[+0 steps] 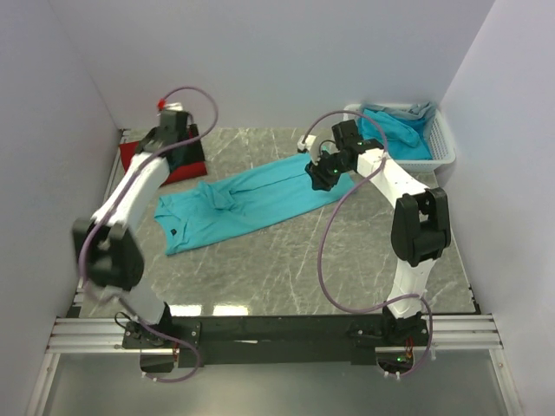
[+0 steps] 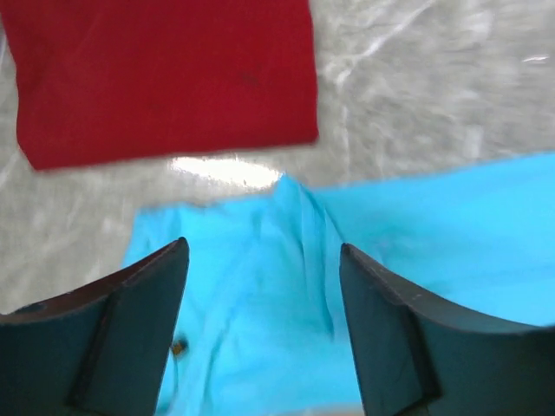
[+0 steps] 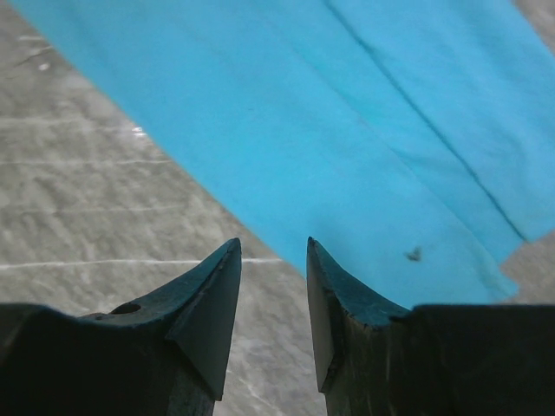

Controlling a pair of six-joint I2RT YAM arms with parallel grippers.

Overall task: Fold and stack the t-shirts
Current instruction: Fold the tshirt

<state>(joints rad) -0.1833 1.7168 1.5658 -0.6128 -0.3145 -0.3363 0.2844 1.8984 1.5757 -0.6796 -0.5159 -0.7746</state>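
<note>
A turquoise-blue t-shirt (image 1: 247, 201) is showing 1 small dark chest mark (image 1: 174, 231), a red t-shirt (image 1: 165, 159) is glowing solid, and grey marbled table (image 1: 286, 269) is veining white beside a white basket (image 1: 440, 139).

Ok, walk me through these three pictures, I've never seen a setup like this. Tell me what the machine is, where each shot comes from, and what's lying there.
These are two robot arms bolted at the near edge of a marble-patterned table. The wide picture comes from a fixed camera above and behind them. The other two come from small cameras on each wrist, so the dark shapes at the bottom are that arm's own fingers.

A turquoise t-shirt lies stretched across the table. A folded red t-shirt sits at the far left, and a white basket at the far right holds more turquoise cloth.

The left gripper hangs open over the turquoise shirt, near the red one. The right gripper hovers at the shirt's edge with a narrow gap. Neither holds anything.
</note>
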